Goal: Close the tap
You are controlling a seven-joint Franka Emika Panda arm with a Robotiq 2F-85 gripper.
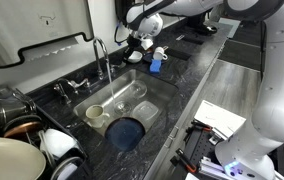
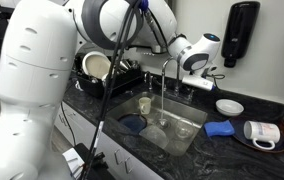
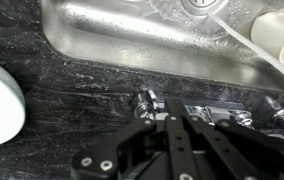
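Dark stone counter [image 1: 192,72], steel sink [image 1: 132,88] set into it. The tap [image 1: 101,55] stands at the sink's back rim, its spout arching over the basin. The end effector [image 3: 167,118] hovers low just beside the tap's base. In the wrist view its fingers look pressed together with nothing between them. Step in hand looks like the approach to the lever, no contact yet. Lever is in view at the tap's base. Next: bring the fingertips against it and push it shut.
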